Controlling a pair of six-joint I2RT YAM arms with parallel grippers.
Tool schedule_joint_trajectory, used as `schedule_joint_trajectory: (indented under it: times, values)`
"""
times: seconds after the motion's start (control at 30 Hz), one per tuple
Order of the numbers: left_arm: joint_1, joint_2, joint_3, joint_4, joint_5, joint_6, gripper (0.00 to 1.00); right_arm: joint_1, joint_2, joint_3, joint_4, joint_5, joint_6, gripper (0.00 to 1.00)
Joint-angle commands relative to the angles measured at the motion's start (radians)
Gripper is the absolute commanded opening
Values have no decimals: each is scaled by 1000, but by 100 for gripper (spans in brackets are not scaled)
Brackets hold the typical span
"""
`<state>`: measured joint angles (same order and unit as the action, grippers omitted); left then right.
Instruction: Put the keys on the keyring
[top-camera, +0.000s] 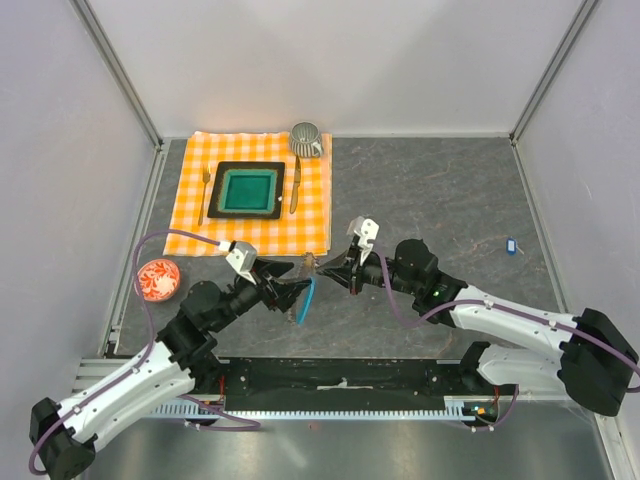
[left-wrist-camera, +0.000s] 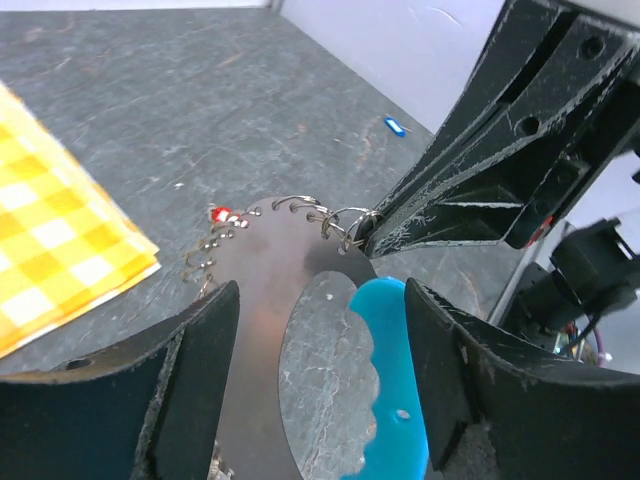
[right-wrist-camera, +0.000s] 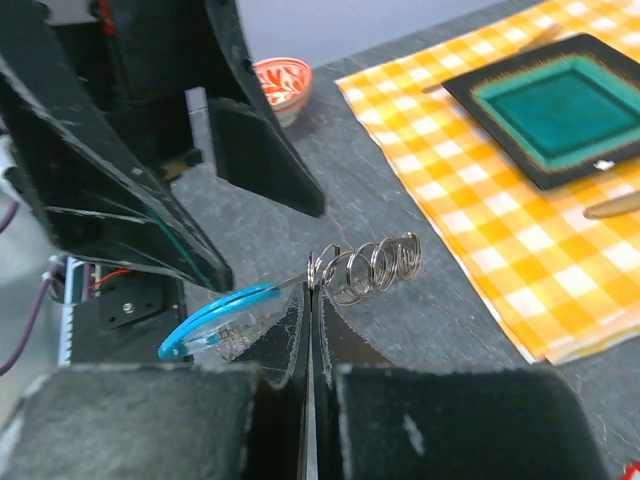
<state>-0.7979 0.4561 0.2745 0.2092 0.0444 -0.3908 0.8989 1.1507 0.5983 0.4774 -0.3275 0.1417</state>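
A: status on the keys job?
B: early, by my read; no key confirmed on the ring; the threading is all to do.
A: layout, big to small?
B: dark grey bench (top-camera: 430, 200); orange check cloth (top-camera: 200, 225) far left, not involved; keyring (left-wrist-camera: 265, 270) sits between the two arms, just off the cloth's near edge, seemingly lifted clear of the bench; left fingers (left-wrist-camera: 190, 400) spread wide either side of it, its edges close to both pads; can't tell whether they bear on it; right fingers (right-wrist-camera: 280, 345) pressed together, pinching the end loop of its coil.
A: ring itself?
B: flat dull metal band around an oval gap; light-blue strip (left-wrist-camera: 385, 380) with a scalloped edge along one side; thin wire coil (right-wrist-camera: 375, 265) across the top, turns open and springy-looking; floppy, I'd guess; likely wants both arms to steady it.
A: keys?
B: blue key (top-camera: 510, 244) alone on the bench, well apart to the right, untouched; red key (left-wrist-camera: 220, 214) shows as a red speck just beside the coil; too small to tell whether it's on a turn or lying on the bench.
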Motion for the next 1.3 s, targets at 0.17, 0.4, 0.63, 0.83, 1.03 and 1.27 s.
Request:
schedule_joint_trajectory:
  times: [0.17,0.4,0.63,0.83,1.03,1.27]
  values:
    - [5,170,68,200,309,136,61,-3,-83,-3,18,-159,-11,0]
    - [5,250,111,202,394,167,45,-3,-120,-28,23,-163,-5,0]
    - [5,265,106,222,407,204,46,-3,-131,-37,24,-188,-2,0]
    - [5,207,42,311,338,263,58,-3,-154,-58,41,-185,12,0]
    - [5,231,37,338,348,251,76,-3,-184,-55,23,-174,18,0]
    - [5,250,89,305,365,280,85,-9,-221,-12,-72,-124,-16,0]
